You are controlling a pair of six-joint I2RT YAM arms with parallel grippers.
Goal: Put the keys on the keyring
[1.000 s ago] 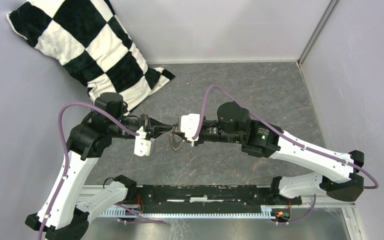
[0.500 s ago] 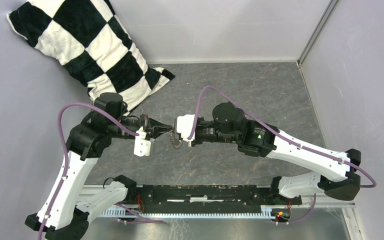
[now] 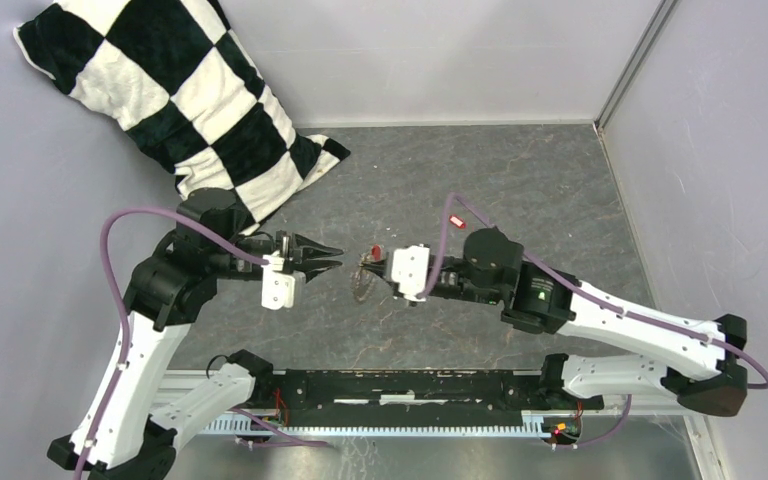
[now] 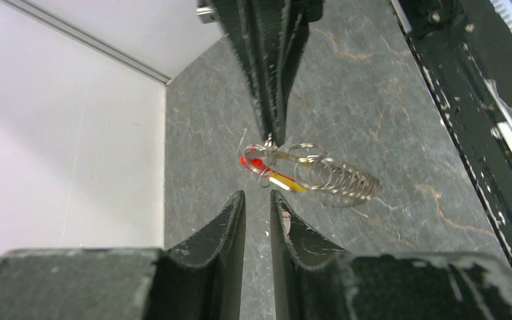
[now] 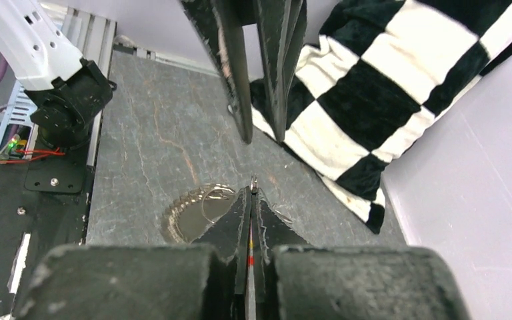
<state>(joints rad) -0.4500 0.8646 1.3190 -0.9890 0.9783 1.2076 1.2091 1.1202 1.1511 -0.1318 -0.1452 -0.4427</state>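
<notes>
L gripper (image 4: pixel 258 195): jaws slightly apart, nothing btwn, tips aimed at R gripper (image 4: pixel 271 137), near but not touching. R gripper pinched tight on one end of keyring (image 4: pixel 341 180); its coil hangs off the tips over mid table (image 3: pixel 520 180). Red key (image 4: pixel 252 162) & yellow key (image 4: pixel 288 185) bunched w/ ring right at R tips. Checkered pillow (image 3: pixel 160 90) in far-L corner.

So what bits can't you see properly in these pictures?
- Left wrist view: whether the keys are threaded on the keyring; the wires are too small and tangled.
- Right wrist view: the keys are nearly all hidden behind the right gripper's shut fingers; only a red and yellow sliver shows.
- Top view: the yellow key is too small to find.
- Right wrist view: the pillow is cut off by the edge.
</notes>
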